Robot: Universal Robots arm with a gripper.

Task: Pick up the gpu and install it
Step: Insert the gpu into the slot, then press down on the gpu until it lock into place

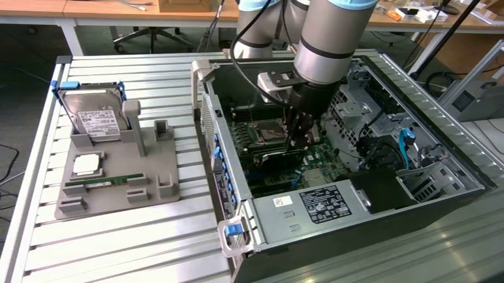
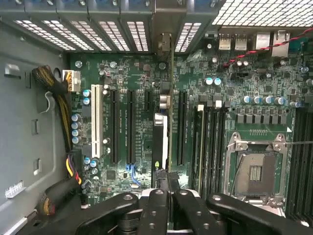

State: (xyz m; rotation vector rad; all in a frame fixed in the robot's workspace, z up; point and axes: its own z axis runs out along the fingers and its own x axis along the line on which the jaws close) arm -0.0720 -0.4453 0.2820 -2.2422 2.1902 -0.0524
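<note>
Inside the case (image 1: 441, 171), hand (image 2: 167, 188) clamped on edge-on gpu (image 2: 168, 122)

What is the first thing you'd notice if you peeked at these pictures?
The big grey robot arm reaching down into the open computer case grabs your eye first. Its gripper is shut on the gpu, a thin card standing on edge over the green motherboard. At the exterior view's left, a silver hard drive leans upright in a grey holder on the table.

Our slatted metal table (image 1: 118, 247): grey parts fixture (image 1: 118, 177) left, open PC case (image 1: 339, 171) right.
</note>
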